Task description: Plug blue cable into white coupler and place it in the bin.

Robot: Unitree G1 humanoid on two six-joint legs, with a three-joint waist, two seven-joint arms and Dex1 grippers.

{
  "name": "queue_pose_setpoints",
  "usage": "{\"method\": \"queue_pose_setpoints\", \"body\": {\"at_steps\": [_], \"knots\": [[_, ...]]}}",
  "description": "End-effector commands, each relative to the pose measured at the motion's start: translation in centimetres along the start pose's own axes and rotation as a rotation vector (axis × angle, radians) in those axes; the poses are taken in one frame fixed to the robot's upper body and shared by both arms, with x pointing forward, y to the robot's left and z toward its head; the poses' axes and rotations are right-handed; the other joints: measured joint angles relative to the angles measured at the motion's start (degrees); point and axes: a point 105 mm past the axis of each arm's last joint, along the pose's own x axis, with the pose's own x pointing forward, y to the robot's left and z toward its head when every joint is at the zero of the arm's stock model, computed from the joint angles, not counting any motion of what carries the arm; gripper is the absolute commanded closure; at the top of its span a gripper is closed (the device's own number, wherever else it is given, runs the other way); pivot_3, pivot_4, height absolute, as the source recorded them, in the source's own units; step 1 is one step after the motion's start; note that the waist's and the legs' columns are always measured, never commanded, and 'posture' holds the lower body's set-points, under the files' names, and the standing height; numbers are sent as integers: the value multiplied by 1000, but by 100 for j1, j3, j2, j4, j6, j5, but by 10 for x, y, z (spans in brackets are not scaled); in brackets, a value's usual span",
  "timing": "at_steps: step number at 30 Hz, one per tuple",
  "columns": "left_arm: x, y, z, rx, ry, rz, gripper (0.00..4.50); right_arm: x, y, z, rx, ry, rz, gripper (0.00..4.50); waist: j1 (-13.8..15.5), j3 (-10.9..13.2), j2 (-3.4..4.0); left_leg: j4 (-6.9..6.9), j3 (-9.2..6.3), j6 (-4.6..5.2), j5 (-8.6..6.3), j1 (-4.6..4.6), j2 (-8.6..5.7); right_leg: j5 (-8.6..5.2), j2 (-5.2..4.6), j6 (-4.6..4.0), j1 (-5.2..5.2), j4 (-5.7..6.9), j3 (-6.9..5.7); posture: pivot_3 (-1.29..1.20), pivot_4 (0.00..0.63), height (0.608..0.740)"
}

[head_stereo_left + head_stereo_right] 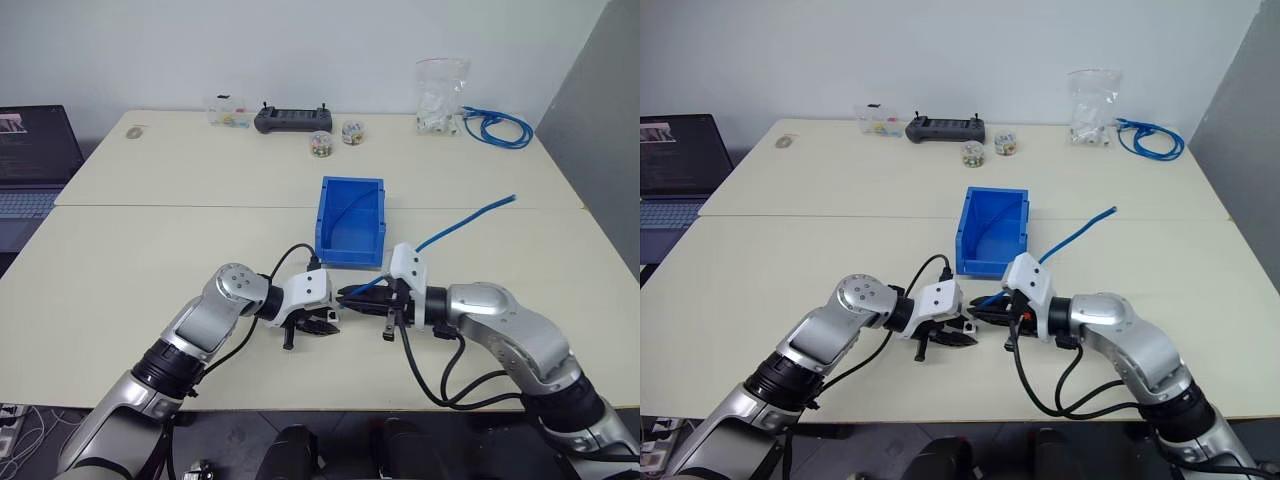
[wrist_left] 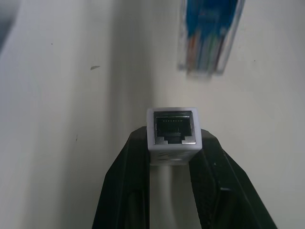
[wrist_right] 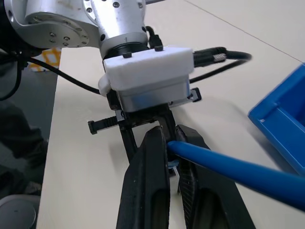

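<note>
Your left gripper (image 2: pixel 172 157) is clamped on the white coupler (image 2: pixel 172 132), socket facing out so the plug can enter. Your right gripper (image 3: pixel 172 157) pinches the blue cable (image 3: pixel 238 169) just behind its clear plug (image 2: pixel 208 38), nose to nose with the socket, not yet in. The bin (image 1: pixel 350 222) waits just beyond both hands

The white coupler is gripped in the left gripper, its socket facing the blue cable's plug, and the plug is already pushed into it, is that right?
Not quite. The white coupler is in the left gripper, socket facing the blue cable, but the clear plug is not in it: the left wrist view shows the socket empty and a gap between them.
</note>
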Motion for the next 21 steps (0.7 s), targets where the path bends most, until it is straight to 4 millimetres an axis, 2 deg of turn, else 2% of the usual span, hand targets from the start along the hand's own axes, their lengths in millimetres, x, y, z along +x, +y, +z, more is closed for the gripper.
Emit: {"method": "queue_pose_setpoints", "body": {"at_steps": [1,12,21], "knots": [[8,-6,-4,-7,25,-35,3709,8,1,2,-75,15,44,4482,4,0,0,0,-1,0,0,0,0,0,0,0,0,0,0,0,150,740],[6,-6,-6,-8,33,-37,3709,11,-8,-5,-122,56,70,4482,0,-1,0,1,-1,0,0,2,0,1,0,-2,0,1,0,0,150,740],[6,-7,-7,-4,38,-35,3709,11,-5,-14,-167,129,141,4482,-4,-2,1,2,0,0,0,3,0,2,0,-4,0,3,1,0,150,740]]}}
